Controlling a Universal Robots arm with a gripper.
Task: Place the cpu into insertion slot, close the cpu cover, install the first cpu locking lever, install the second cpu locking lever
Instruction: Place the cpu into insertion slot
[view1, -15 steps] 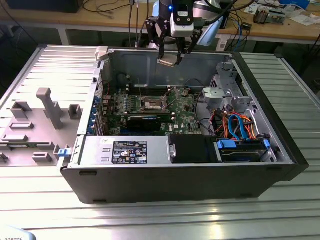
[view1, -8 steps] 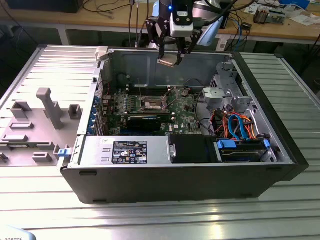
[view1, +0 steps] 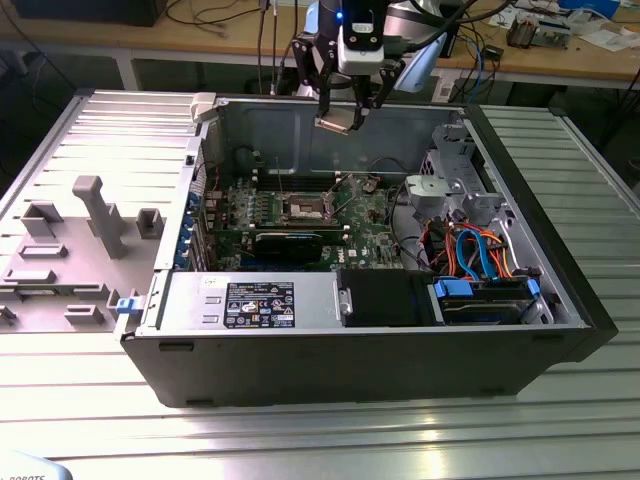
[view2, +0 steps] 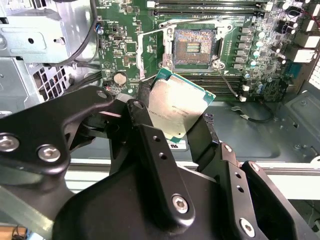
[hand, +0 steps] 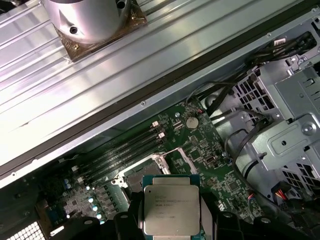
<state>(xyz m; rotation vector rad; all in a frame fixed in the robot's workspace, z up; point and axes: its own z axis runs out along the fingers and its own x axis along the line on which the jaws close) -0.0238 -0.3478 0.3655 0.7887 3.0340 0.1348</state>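
Note:
My gripper (view1: 337, 118) hangs above the open computer case, shut on the cpu (view1: 334, 124). In both wrist views the cpu (view2: 175, 106) (hand: 171, 206) shows its pale metal face with a green edge, clamped between two black fingers (view2: 138, 109). It is held tilted in the air, apart from the board. Below it on the green motherboard (view1: 375, 225) lies the insertion slot (view2: 194, 46) (view1: 304, 208), uncovered, with a dark centre and silvery rim. The cpu cover's thin frame (view2: 150, 31) appears swung open beside the slot. The cpu partly hides the slot (hand: 135, 176) in the first wrist view.
Memory slots (view2: 210, 5) run next to the socket. A long black card (view1: 290, 242) crosses the board. A metal drive cage (view1: 455, 185), orange and blue cables (view1: 475, 250) and a black box (view1: 385, 298) crowd the exterior view's right. A grey fixture plate (view1: 70, 235) lies outside the case.

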